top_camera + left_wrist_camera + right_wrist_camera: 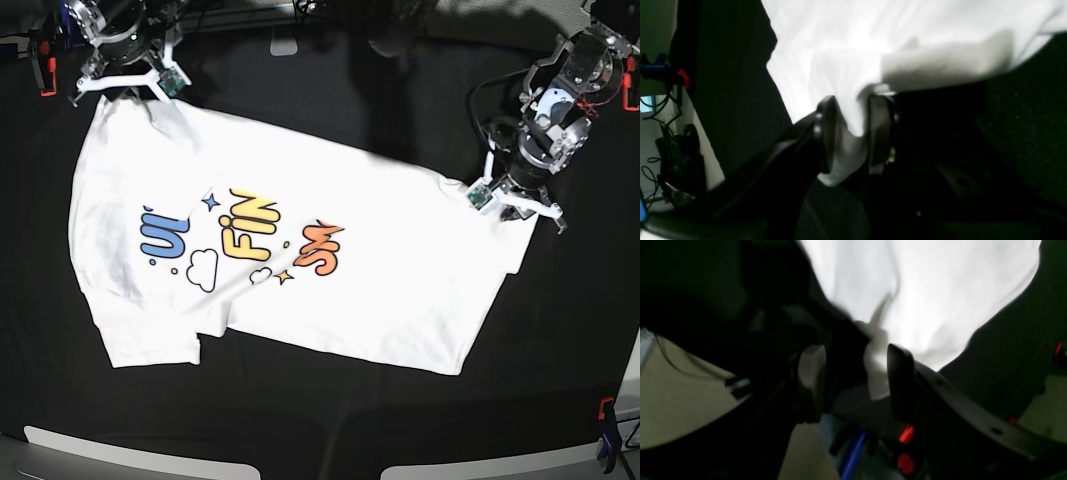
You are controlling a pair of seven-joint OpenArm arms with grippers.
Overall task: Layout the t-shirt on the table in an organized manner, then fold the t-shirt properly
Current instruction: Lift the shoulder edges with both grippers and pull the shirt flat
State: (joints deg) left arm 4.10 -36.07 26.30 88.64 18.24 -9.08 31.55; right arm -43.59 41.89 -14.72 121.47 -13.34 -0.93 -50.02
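One t-shirt (300,270) lies print-up on the black table (330,420), its long axis running from upper left to right and tilted slightly down to the right. The left gripper (851,133) sits at its right edge, jaws pinching a fold of white cloth. The right gripper (853,380) sits at the upper-left corner, jaws parted, cloth between them against one finger.

Wrist cams dim, blurry; t-shirt (907,36) blown out, maybe overexposed.
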